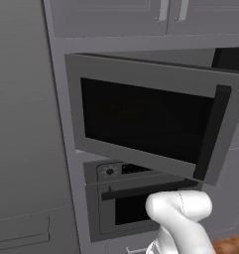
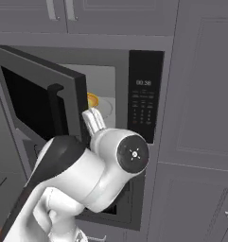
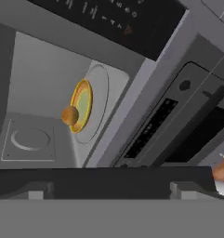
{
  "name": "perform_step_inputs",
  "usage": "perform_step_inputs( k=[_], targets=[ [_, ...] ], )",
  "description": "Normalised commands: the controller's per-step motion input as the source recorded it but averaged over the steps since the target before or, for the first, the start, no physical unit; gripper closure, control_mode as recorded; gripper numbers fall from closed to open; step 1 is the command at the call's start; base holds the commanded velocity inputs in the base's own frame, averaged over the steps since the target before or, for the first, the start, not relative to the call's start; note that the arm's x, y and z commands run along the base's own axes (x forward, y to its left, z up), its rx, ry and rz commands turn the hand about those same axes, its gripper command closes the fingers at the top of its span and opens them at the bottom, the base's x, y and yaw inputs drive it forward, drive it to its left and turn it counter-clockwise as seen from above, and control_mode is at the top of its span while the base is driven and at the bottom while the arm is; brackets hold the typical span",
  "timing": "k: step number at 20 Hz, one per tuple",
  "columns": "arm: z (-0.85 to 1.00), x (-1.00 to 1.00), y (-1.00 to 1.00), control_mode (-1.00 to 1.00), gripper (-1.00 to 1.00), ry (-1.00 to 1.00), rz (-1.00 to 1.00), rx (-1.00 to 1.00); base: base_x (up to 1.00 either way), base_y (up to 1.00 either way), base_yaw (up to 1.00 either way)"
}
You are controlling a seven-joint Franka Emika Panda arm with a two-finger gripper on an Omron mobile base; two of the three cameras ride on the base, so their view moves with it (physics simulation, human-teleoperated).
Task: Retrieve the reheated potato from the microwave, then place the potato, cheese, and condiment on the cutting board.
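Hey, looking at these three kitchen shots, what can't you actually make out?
- Microwave cavity: in the left base view the open door hides it.
- Potato: in the right base view the door edge and the white arm cover it; just part of the yellow plate peeks out.
- Keypad labels: too small to read.
- Oven below: partly behind the arm.

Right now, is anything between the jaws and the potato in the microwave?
Yes. In the hand view the potato sits on a yellow plate inside the open microwave, and the edge of the open door lies between the gripper and it.
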Motion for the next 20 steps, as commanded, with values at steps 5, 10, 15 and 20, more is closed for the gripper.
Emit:
perform_step_inputs(
  k=[5, 10, 15, 20],
  targets=[
    [0.03, 0.42, -0.10, -1.00, -1.00, 0.00, 0.00, 0.37, 0.00, 0.00, 0.00],
    [-0.05, 0.75, 0.00, -1.00, -1.00, 0.00, -0.02, 0.14, 0.00, 0.00, 0.00],
    [-0.02, 0.73, 0.00, -1.00, -1.00, 0.00, -0.03, 0.01, 0.00, 0.00, 0.00],
    [-0.04, 0.36, 0.12, -1.00, -1.00, -0.05, 0.00, 0.00, 0.00, 0.00, 0.00]
  ],
)
